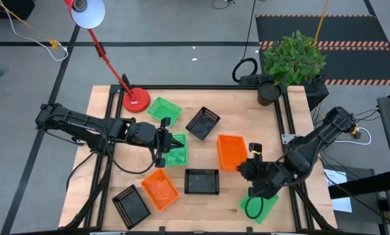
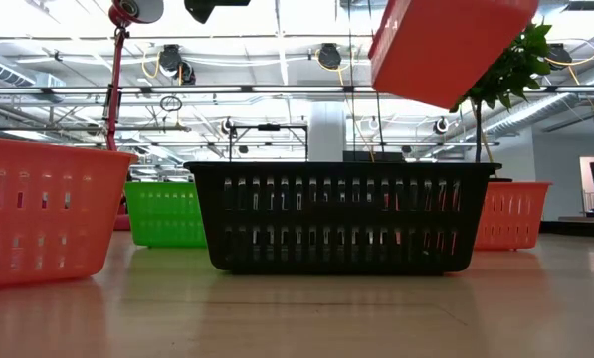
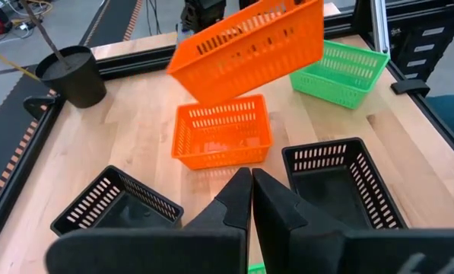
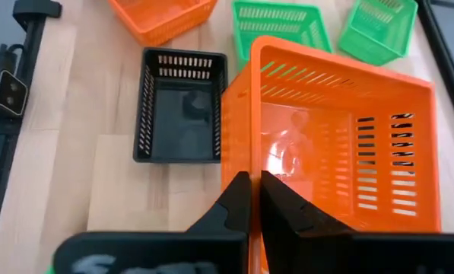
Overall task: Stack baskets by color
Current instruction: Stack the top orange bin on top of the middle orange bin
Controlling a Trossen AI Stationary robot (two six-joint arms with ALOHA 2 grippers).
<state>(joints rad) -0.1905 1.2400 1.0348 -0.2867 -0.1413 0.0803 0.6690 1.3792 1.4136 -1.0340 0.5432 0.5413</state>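
In the high view, eight small mesh baskets with open tops are seen on or over the wooden table (image 1: 110, 104), three green, two orange and three black. The left gripper (image 1: 163, 140) is placed over a green basket (image 1: 176, 151) near the middle of the table. The right gripper (image 1: 253, 163) is found at the edge of the lifted orange basket (image 1: 230, 150), on the right side of the middle. A red lamp (image 1: 136, 100) and a plant (image 1: 292, 59) are standing at the far edge. In the low view, the lifted orange basket (image 2: 446, 45) is shown tilted in the air, above and behind a black basket (image 2: 341, 214) which stands on the table. In the left wrist view, the fingers of the left gripper (image 3: 251, 173) are pressed together; whether something is held cannot be told. The lifted orange basket (image 3: 249, 46) is seen hanging over a second orange basket (image 3: 223, 135). In the right wrist view, the right gripper (image 4: 249, 179) is clamped on the rim of the lifted orange basket (image 4: 341, 152), whose slotted walls and smooth bottom are visible.
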